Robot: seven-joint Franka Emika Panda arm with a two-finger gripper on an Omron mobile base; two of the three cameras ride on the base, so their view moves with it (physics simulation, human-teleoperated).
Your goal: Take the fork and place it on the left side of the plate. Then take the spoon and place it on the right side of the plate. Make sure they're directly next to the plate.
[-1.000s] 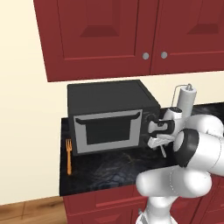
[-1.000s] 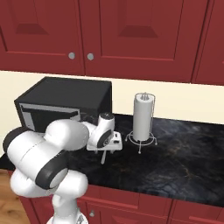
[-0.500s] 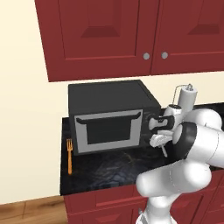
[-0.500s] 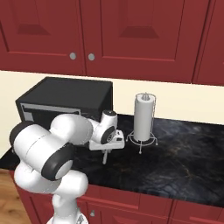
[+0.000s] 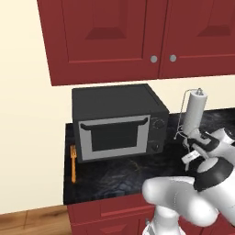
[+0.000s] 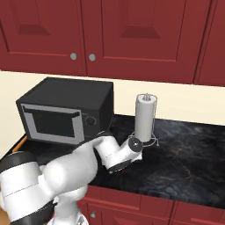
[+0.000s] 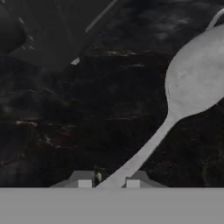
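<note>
We see the fork (image 5: 73, 163) lying flat on the dark marbled table (image 5: 119, 176), at its far left edge, just beside the left side of the microwave (image 5: 118, 121). The tines point toward the back wall and the handle runs toward the front edge. It is all orange and slim. From the right base view just a sliver of the fork (image 6: 18, 145) peeks out past the microwave (image 6: 66, 110), near the left end of the table (image 6: 184, 158).

The end effector (image 7: 109, 180) is clamped on the spoon (image 7: 192, 83): in the hand view the grey handle runs up from between the two grey fingertips (image 7: 85, 179), and the broad bowl sits up right over the dark table (image 7: 65, 109).

In the left base view the spoon (image 5: 191, 157) shows as a small pale piece at the hand, low in front of the paper towel holder (image 5: 193, 113). That holder is upright, to the right of the microwave, well apart from the fork. In the right base view the paper towel holder (image 6: 144, 119) stands just behind the arm's wrist.

Red cabinet doors (image 5: 133, 36) with round knobs hang above.
</note>
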